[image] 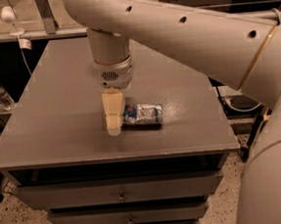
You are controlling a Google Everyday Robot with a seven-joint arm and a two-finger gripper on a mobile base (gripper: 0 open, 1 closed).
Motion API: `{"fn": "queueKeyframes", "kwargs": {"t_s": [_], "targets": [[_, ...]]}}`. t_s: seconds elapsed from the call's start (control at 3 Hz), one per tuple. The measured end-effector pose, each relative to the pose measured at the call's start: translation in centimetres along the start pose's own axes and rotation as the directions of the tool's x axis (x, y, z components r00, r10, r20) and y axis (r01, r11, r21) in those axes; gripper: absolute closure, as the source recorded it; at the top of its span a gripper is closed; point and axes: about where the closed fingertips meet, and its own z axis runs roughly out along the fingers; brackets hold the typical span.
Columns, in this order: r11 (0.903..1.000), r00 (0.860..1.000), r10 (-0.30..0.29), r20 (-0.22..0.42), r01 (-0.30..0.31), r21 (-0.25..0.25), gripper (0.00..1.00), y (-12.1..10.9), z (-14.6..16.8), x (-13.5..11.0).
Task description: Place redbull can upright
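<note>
The redbull can lies on its side on the grey table top, silver and blue with a crinkled body, near the front middle. My gripper hangs straight down from the big cream arm and stands at the can's left end, touching or very close to it, with its tips down at the table surface. The gripper hides the can's left end.
The table's front edge lies just below the can, with drawers under it. A water bottle stands to the left. The arm's elbow fills the right side of the view.
</note>
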Motion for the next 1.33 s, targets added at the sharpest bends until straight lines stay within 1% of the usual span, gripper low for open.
{"fn": "queueKeyframes", "kwargs": {"t_s": [0.33,0.67,1.0,1.33], "targets": [[0.9999,1.000,0.013,-0.009,-0.013,-0.010,0.16,0.10,0.75,0.04],[0.9993,1.000,0.020,-0.009,-0.020,-0.032,0.48,0.08,1.71,0.37],[0.9993,1.000,0.020,-0.008,-0.020,-0.032,0.71,0.07,1.59,0.41],[0.9993,1.000,0.019,-0.007,-0.020,-0.032,1.00,0.07,1.56,0.40]]}}
